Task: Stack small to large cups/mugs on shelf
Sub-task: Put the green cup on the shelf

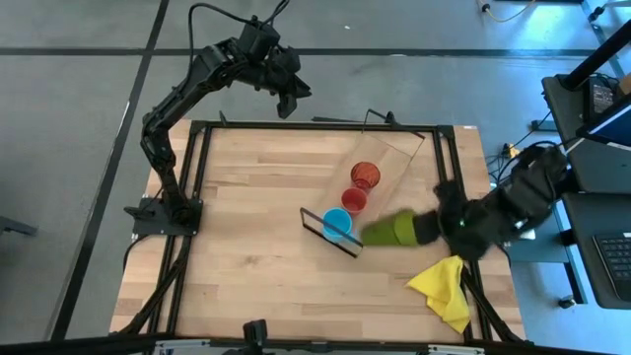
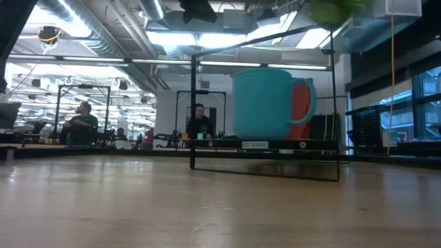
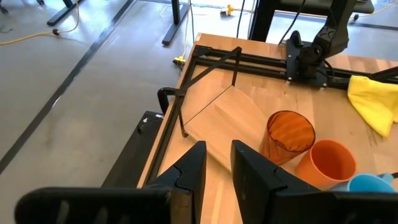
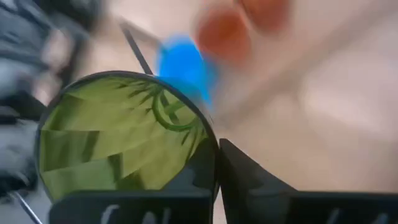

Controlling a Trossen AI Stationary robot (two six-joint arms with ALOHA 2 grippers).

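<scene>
The light-wood shelf lies slantwise on the table, with black wire frames at its ends. On it stand in a row a light-blue mug, a red-orange cup and an orange translucent tumbler. My right gripper is shut on the green tumbler, just right of the shelf's near end. My left gripper hangs beyond the table's far edge, open by a narrow gap and empty. The mug also shows in the low view. My right gripper pinches the green tumbler's wall at its rim, one finger inside the mouth and one finger outside. It comes slanting down from the table's right. The tumbler is tilted, base down and toward the mug, lifted clear of the table.
A yellow cloth lies at the table's near right corner. The shelf's far end is bare wood. People sit in the room behind the table.
</scene>
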